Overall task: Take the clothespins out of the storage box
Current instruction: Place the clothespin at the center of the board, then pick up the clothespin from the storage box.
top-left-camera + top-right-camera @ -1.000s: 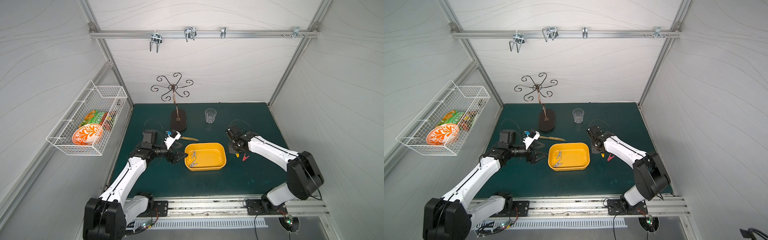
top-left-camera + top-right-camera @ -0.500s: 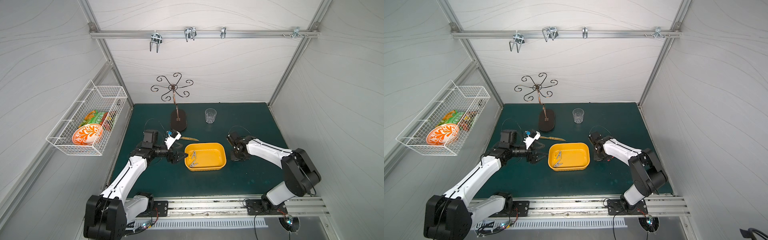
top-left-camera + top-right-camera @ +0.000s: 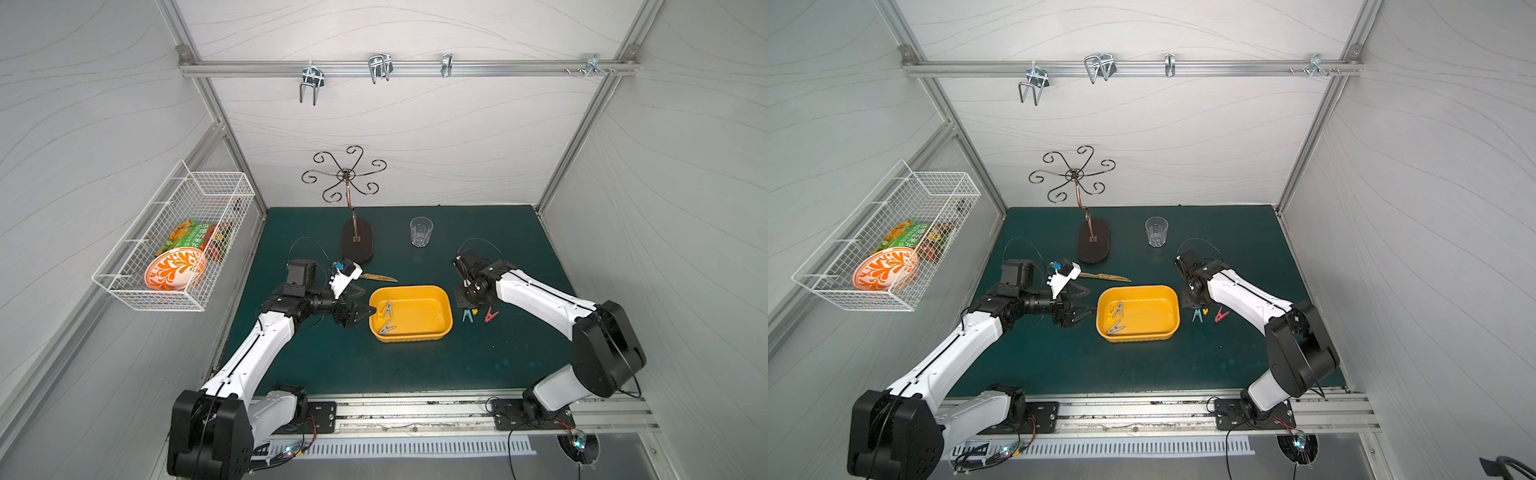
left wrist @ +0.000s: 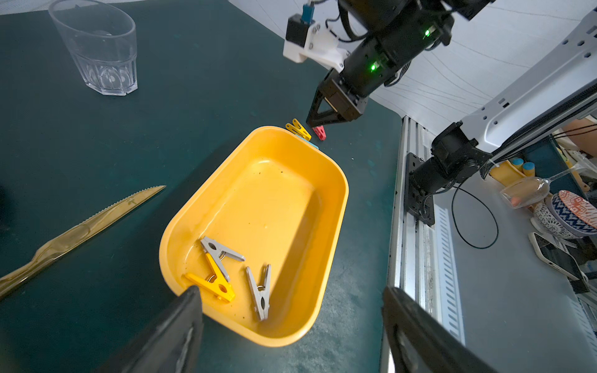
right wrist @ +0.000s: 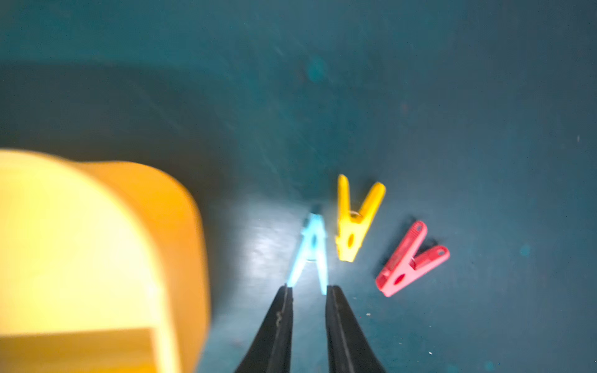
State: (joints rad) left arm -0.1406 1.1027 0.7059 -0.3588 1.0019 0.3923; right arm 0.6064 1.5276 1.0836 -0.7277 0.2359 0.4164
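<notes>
Dark green matting (image 3: 498, 257) is covering the tabletop inside a white-walled cell, and the clothespins are lying in two groups of three. On the mat just beside the right end of the storage box (image 3: 422, 311), the teal peg (image 5: 310, 248) is lying with its long axis in line with the right gripper (image 5: 309, 289), spread legs toward the fingertips and closed nose pointing away. The outer yellow peg (image 5: 355, 222) is lying alongside it, nearly parallel but reversed, its closed nose toward the gripper. The red peg (image 5: 410, 261) is sitting a little apart from both, slanting, with its spread legs pointing away from the box.

The right arm is reaching out with its elbow bent and its wrist turned steeply down, so the gripper is pointing at the mat. Its jaws are standing a narrow gap apart, and the teal peg's leg ends are lying right at the fingertips; whether they are touching I cannot tell. The left arm is stretching low over the mat, and the left gripper (image 3: 365, 316) is lying nearly level, jaws spread wide, at the left end of the box.

Inside the box, all at that left end, the inner yellow peg (image 4: 211, 279) is lying with a grey peg (image 4: 219, 250) crossing its legs. The second grey peg (image 4: 260, 290) is lying apart from them, its closed nose toward the near left corner. The wire basket (image 3: 220, 185) on the left wall is holding a patterned orange bowl (image 3: 174, 269) and snack packets (image 3: 195, 237).
</notes>
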